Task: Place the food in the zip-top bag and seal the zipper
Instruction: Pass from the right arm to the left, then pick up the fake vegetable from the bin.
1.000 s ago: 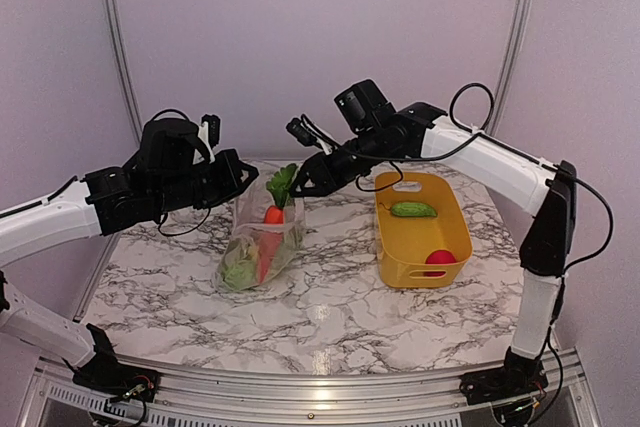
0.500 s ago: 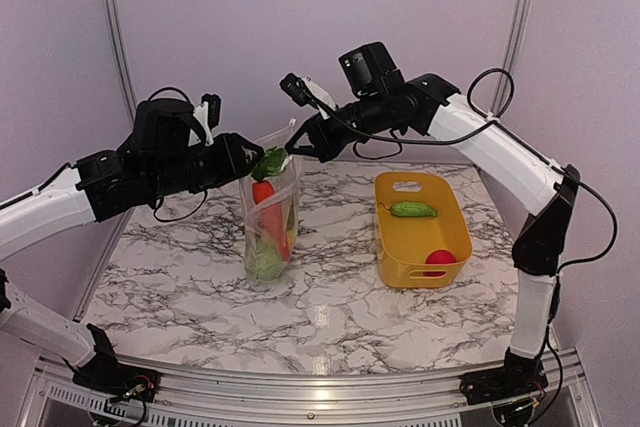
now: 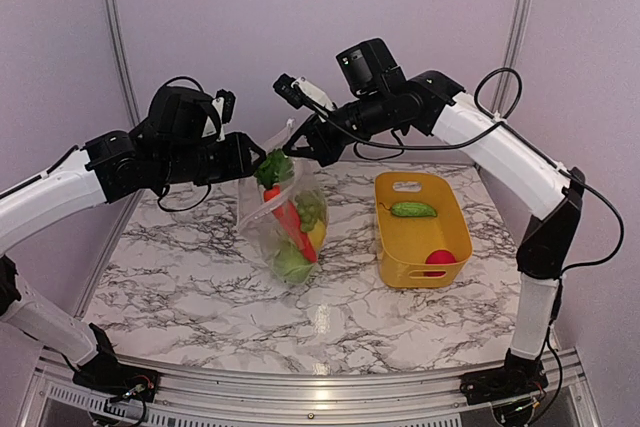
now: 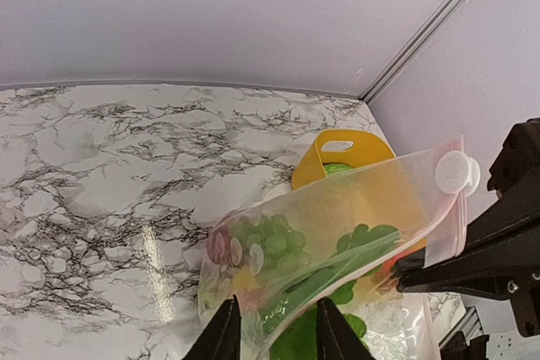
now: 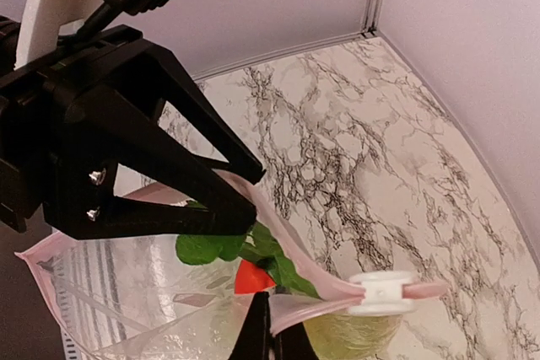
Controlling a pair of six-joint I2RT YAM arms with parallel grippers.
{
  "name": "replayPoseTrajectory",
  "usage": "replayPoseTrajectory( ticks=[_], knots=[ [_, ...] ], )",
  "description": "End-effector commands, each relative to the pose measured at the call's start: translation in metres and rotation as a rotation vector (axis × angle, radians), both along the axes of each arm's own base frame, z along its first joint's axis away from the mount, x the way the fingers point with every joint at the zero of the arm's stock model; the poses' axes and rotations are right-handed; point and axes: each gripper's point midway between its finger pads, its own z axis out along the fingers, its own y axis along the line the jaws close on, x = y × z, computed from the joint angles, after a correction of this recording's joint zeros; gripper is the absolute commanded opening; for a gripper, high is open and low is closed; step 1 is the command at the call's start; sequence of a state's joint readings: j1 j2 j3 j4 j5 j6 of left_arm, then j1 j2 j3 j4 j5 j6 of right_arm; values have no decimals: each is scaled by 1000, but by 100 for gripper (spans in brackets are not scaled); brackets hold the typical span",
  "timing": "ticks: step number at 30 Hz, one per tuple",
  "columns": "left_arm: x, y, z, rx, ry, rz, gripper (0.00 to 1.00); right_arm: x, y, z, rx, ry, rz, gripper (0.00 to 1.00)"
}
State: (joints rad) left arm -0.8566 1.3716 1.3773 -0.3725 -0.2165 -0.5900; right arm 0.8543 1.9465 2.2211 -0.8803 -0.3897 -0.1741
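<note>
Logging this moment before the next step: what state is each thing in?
Bag: held up by its mouth, food inside.
Left gripper: part open, bag edge between its fingers.
Right gripper: shut on the bag's zipper.
Slider: at the zipper's end.
Basket: upright on the table.
Cucumber: lying in the basket.
Red fruit: in the basket.

zip-top bag (image 4: 337, 238) bottom in full view; red food (image 3: 440, 258) half behind basket (image 3: 388, 242) wall
</note>
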Motion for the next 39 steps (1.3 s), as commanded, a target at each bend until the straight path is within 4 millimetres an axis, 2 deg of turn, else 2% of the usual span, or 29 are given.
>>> replayPoseTrajectory(
  ticks=[1,6,12,17,19,22,27,31,35,39],
  knots=[
    [-7,13,-9,40,37,28,34,4,3,25,67,-34,-11,0],
    [-17,14,-26,42,84,4,27,8,4,21,69,-13,-20,0],
    [-16,19,-44,91,129,32,13,9,7,17,71,5,-15,0],
    [-12,16,-35,79,112,34,2,10,6,11,60,9,-16,0],
    [-12,16,-29,63,98,37,0,12,4,8,52,12,-21,0],
    [-11,14,-21,32,78,34,0,18,-4,12,58,11,-31,19],
    [-8,11,-20,-3,75,41,0,29,-39,36,122,15,-16,50],
    [-7,8,-24,-4,87,36,0,35,-75,41,134,23,-29,62],
    [-9,4,-29,-6,105,18,0,52,-115,20,65,2,-88,66],
    [-10,0,-39,20,134,-5,0,86,-166,-18,-57,-34,-175,70]
  ],
)
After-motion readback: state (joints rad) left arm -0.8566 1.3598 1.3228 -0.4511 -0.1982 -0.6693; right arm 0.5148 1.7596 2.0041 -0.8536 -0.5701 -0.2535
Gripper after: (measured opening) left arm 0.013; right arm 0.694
